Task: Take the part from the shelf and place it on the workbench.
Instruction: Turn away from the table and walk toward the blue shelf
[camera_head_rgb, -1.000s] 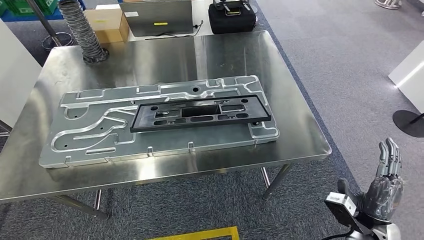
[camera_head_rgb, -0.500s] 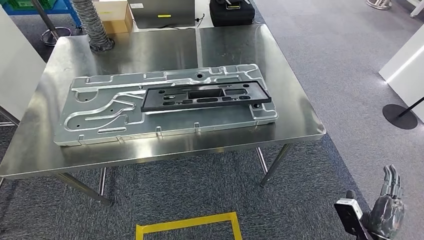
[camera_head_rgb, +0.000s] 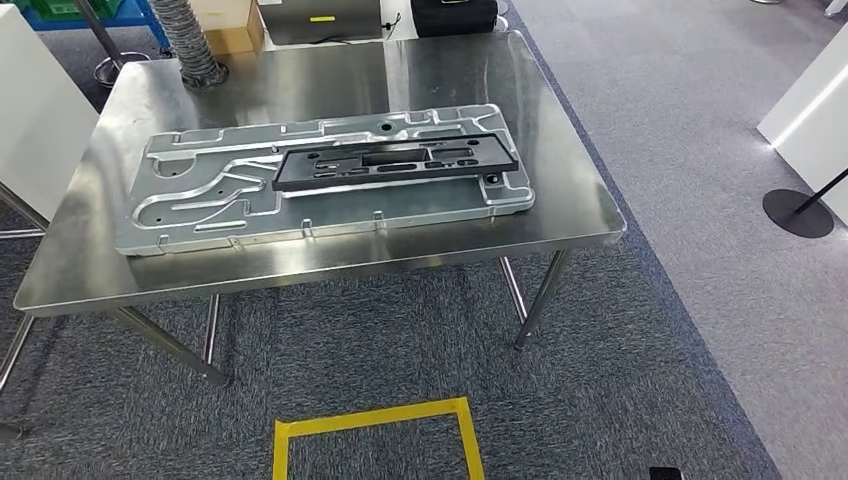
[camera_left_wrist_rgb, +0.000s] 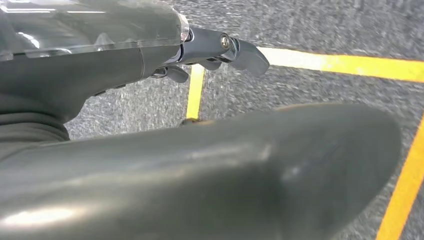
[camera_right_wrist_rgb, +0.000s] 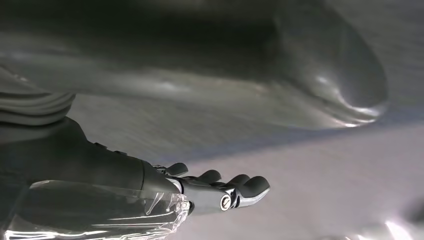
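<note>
Both hands hang low beside the robot and hold nothing, as you can see in the wrist views. Your left hand (camera_left_wrist_rgb: 150, 60) has its fingers (camera_left_wrist_rgb: 240, 50) stretched out and a little apart over grey carpet (camera_left_wrist_rgb: 310, 25), where yellow tape lines (camera_left_wrist_rgb: 345, 64) cross. Your right hand (camera_right_wrist_rgb: 150, 195) also has its fingers (camera_right_wrist_rgb: 240, 187) extended, side by side, with no object between them.

From the head view, you see the black part (camera_head_rgb: 395, 163) lying flat on a large machined metal plate (camera_head_rgb: 200, 215). This plate rests on the steel workbench (camera_head_rgb: 560, 200). The part sits toward the right half of the plate, with its long side along the plate. A yellow tape square (camera_head_rgb: 375, 440) is marked on the floor in front of the workbench. A ribbed hose (camera_head_rgb: 190, 45) stands at the far left corner, near a cardboard box (camera_head_rgb: 235, 30).
</note>
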